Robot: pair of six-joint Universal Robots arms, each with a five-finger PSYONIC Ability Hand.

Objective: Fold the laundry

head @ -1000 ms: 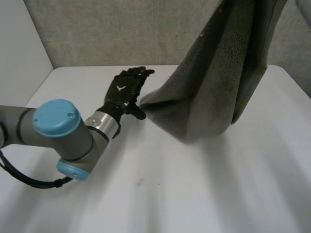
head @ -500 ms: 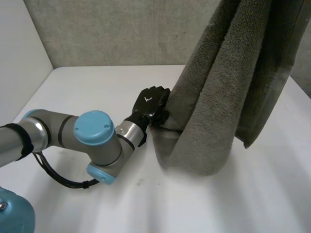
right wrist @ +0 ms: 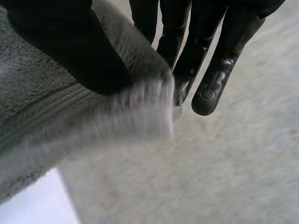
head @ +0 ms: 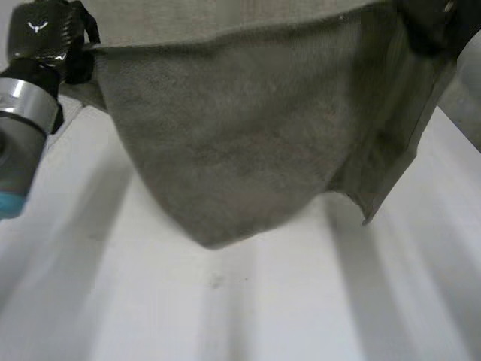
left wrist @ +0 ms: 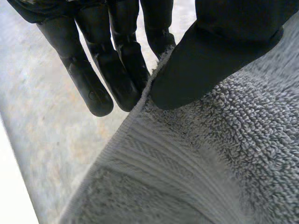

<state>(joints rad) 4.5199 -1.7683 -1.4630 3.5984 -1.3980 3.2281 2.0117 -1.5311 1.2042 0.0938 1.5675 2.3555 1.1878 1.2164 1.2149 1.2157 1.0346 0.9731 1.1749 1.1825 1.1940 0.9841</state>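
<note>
A grey terry towel hangs spread above the white table, held up by both hands, with its lowest point just over the table. My left hand is raised high and pinches one upper corner of the towel between thumb and fingers. My right hand holds the opposite upper corner. Its thumb presses the towel's banded edge against the fingers. A folded flap of the towel droops below the right hand.
A grey wall rises behind the table. The left arm, with its grey joint and light-blue cap, stands beside the towel.
The left hand has shut on the towel's lower corner and lifted it up and outward. The towel, hanging bunched from the right hand before, is now spread wide between both hands.
</note>
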